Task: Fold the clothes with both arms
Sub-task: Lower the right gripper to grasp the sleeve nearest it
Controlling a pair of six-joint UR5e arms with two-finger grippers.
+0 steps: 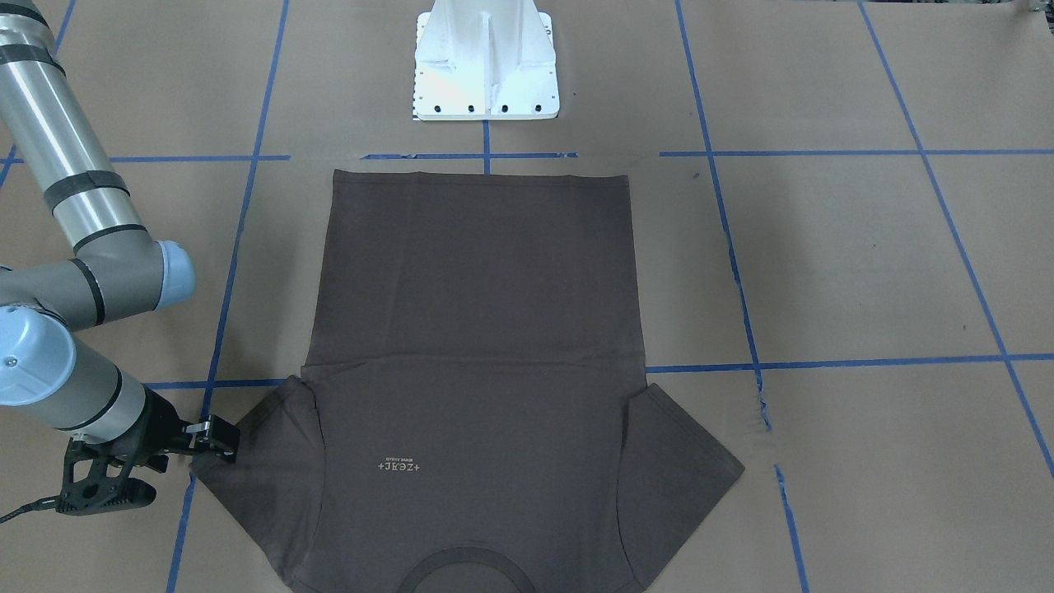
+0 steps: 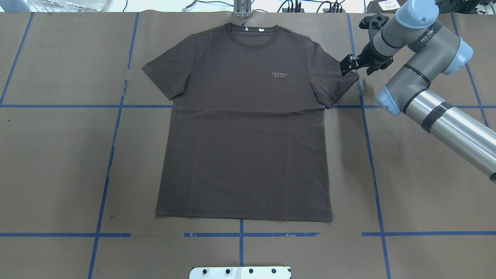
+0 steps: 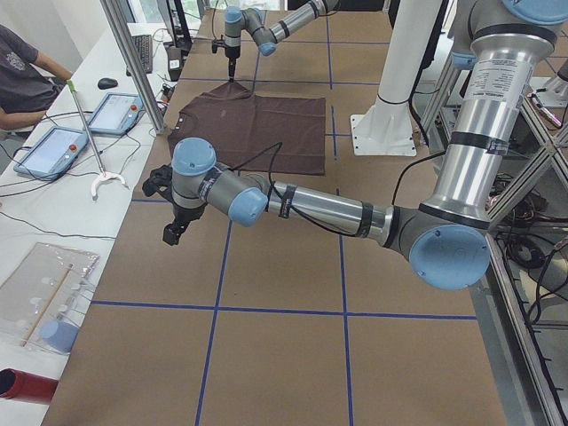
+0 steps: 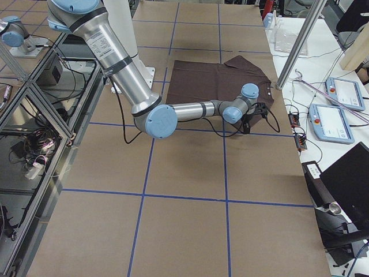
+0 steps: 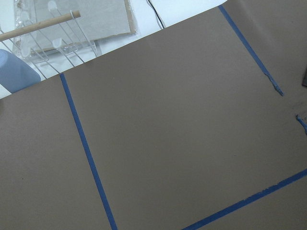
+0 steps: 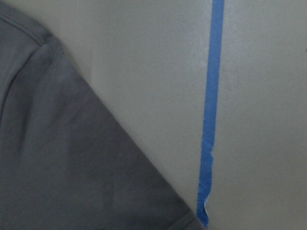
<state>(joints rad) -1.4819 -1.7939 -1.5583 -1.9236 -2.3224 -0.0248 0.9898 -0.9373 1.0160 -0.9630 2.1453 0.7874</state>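
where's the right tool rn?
Overhead view: the right tool sits upper right, at the outer edge of the T-shirt sleeve, beside a blue tape line. Contact with the cloth is unclear.

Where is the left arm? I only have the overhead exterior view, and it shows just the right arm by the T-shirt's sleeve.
Observer: In the exterior left view the left gripper hangs over bare brown paper, apart from the T-shirt.
Operator: Does its wrist camera see any cloth?
Observer: None that I can make out. It shows brown paper crossed by blue tape, plus a dark sliver at the right edge that I cannot identify.
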